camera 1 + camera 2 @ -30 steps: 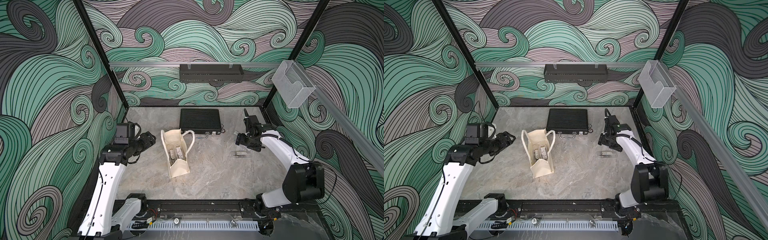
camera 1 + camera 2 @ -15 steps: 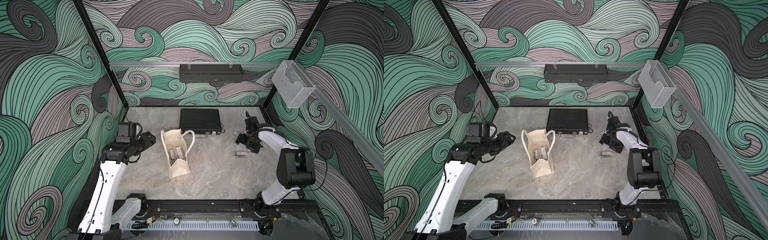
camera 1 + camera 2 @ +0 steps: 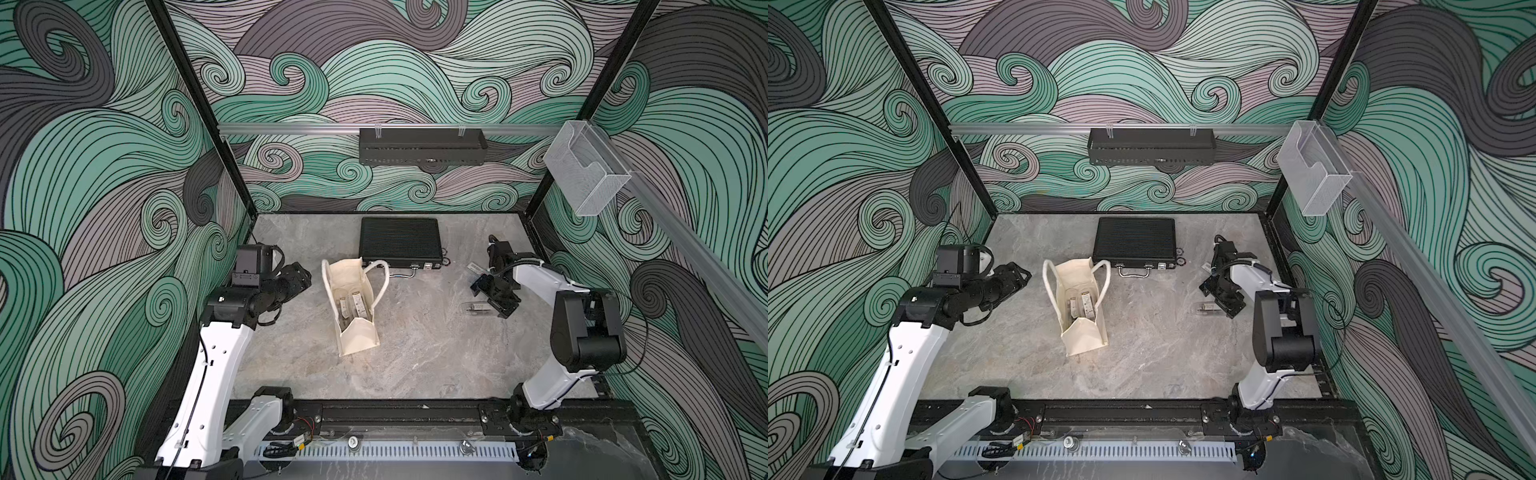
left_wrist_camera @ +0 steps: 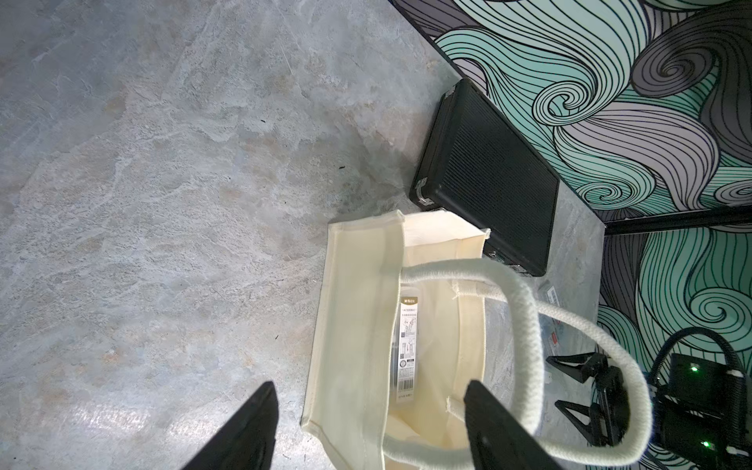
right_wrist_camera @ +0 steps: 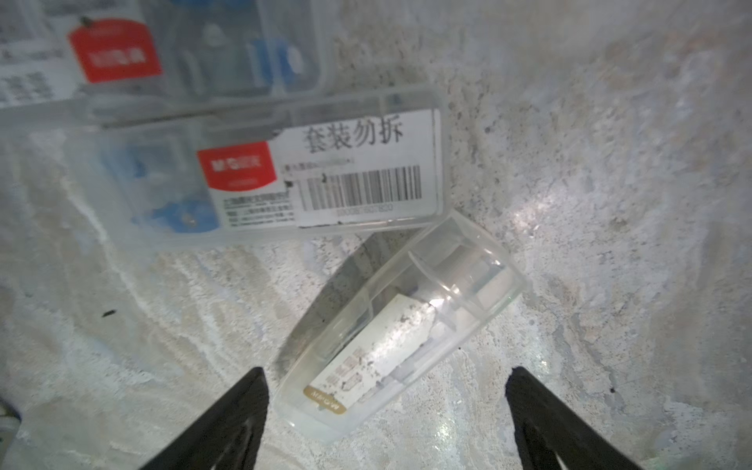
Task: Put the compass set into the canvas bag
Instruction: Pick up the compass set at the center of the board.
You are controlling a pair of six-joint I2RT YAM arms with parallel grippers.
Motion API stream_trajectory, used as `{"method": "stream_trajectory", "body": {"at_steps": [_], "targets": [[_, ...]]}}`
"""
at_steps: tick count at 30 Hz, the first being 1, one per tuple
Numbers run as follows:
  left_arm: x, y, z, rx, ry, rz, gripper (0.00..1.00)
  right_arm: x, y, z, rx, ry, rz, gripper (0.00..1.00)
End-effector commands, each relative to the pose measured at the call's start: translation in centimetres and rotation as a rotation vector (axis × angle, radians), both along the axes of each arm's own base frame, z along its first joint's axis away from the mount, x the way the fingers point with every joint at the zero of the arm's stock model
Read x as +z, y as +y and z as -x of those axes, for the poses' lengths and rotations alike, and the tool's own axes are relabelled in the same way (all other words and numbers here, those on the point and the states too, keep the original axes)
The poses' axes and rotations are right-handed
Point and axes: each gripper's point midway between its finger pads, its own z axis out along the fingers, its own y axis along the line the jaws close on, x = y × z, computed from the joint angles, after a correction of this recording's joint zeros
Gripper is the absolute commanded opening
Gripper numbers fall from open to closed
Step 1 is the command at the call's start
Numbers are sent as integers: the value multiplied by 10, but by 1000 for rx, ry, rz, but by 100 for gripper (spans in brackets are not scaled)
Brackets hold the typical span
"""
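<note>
Dropping lower than a second ago, the right gripper (image 5: 386,368) is hovering, jaws spread wide and empty, astride the compass set (image 5: 401,337), which is lying on the table (image 3: 415,357) well apart from the canvas bag (image 3: 359,338). Left gripper (image 3: 301,276) is hanging parted, holding nothing.

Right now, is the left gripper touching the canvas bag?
Apart. In both top views, bare table shows between the open left gripper and the canvas bag.
</note>
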Motion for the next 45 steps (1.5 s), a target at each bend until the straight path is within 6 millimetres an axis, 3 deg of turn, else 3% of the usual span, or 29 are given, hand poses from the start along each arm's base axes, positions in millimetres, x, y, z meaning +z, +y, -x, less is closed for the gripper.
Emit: {"method": "stream_trajectory", "body": {"at_steps": [1, 15, 21, 33, 41, 45], "targets": [[2, 1, 0, 2, -18, -12, 73, -14, 3, 4, -77, 27, -21, 90], [1, 3, 0, 2, -23, -25, 74, -41, 11, 13, -34, 68, 5, 76], [1, 2, 1, 3, -26, -23, 74, -40, 27, 25, 6, 62, -11, 68], [2, 4, 4, 4, -29, -31, 74, -41, 27, 21, 21, 55, -6, 54], [6, 3, 1, 0, -38, -33, 74, -26, 33, 27, 48, 23, -24, 49], [10, 4, 1, -1, -50, -34, 74, -6, 44, 31, 96, -23, -33, 49]]}}
